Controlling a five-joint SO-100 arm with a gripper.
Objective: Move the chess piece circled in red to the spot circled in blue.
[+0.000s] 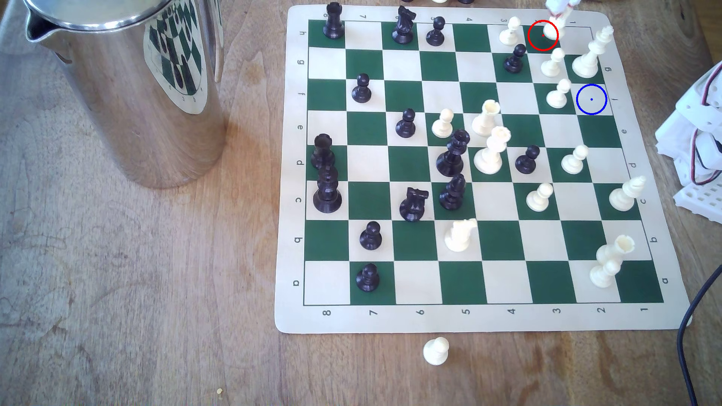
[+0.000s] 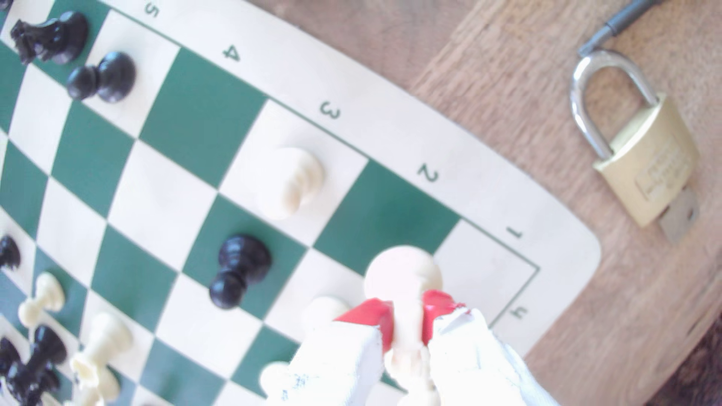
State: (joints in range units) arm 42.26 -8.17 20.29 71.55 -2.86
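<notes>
My gripper [image 1: 559, 11] is at the board's far right corner in the exterior view, over the red-circled green square [image 1: 536, 41]. It is shut on the cream-white chess piece [image 1: 550, 31], whose base hangs inside the red circle. In the wrist view the red pads [image 2: 367, 316] of the gripper [image 2: 406, 318] pinch the chess piece [image 2: 402, 273] by its upper body, round base outward. It looks lifted, with a shadow on the green square [image 2: 390, 214] below. The spot [image 1: 591, 99], a cream square with a blue circle, lies bare two rows nearer.
A white pawn [image 1: 558, 93] stands just beside the spot, with a white king [image 1: 590, 54] and another pawn [image 1: 553, 62] a row nearer the gripper. A steel jug [image 1: 117, 89] stands on the exterior view's left. A padlock [image 2: 640, 156] lies off the board's corner.
</notes>
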